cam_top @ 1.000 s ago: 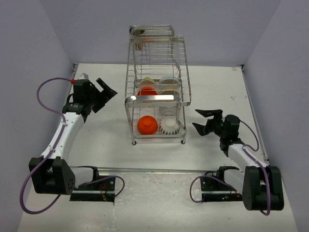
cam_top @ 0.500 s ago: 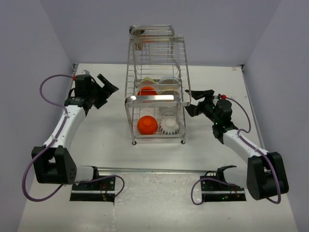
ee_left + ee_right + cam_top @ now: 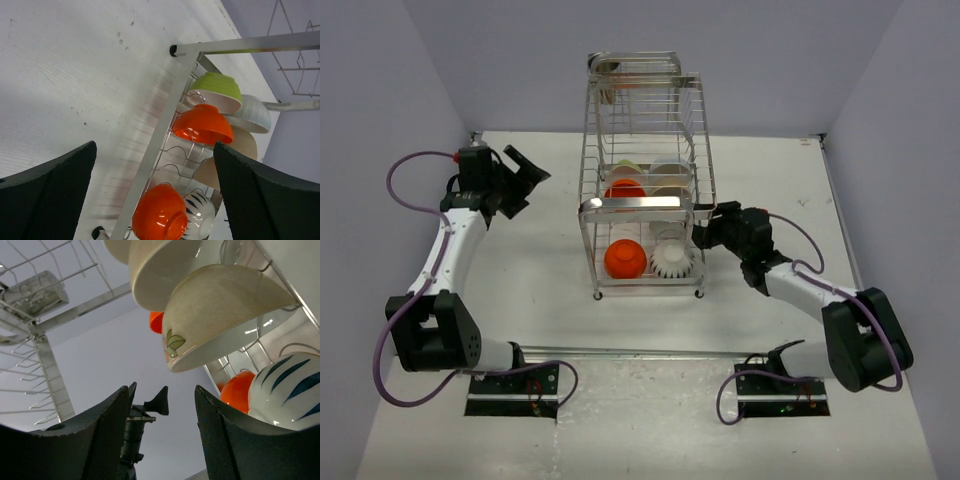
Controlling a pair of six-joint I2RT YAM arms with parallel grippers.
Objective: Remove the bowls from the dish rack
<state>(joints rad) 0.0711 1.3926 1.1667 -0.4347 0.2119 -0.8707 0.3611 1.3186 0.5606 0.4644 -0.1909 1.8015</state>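
From above, the rack (image 3: 645, 180) stands mid-table: chrome wire, two tiers, with a flat shiny front bar. Low at its front an orange bowl (image 3: 624, 259) sits on edge, and a ribbed white bowl (image 3: 672, 262) is just to its right. Behind the bar, the back bowls (image 3: 650, 178) are half hidden by wires. The left gripper (image 3: 525, 172) hangs well left of the rack, spread wide and empty. The right gripper (image 3: 710, 232) is at the rack's right side, its tips lost among the bars.

In the left wrist view the black fingers (image 3: 50, 195) stand far apart, cut off at the bottom, with nothing between them. Along the rack's rail sit a green bowl (image 3: 216, 87), glossy orange ones, pale ones and a striped bowl (image 3: 197, 215).

The right wrist view looks up from beside the rack. Its fingers (image 3: 95, 440) are apart, with nothing gripped. Inside the rack, a cream bowl (image 3: 220, 305) bears a small green leaf motif, the only marking. A blue-striped bowl (image 3: 285, 395) is cut by the right edge. A clear object (image 3: 35, 290) on the upper tier is too blurred to name.
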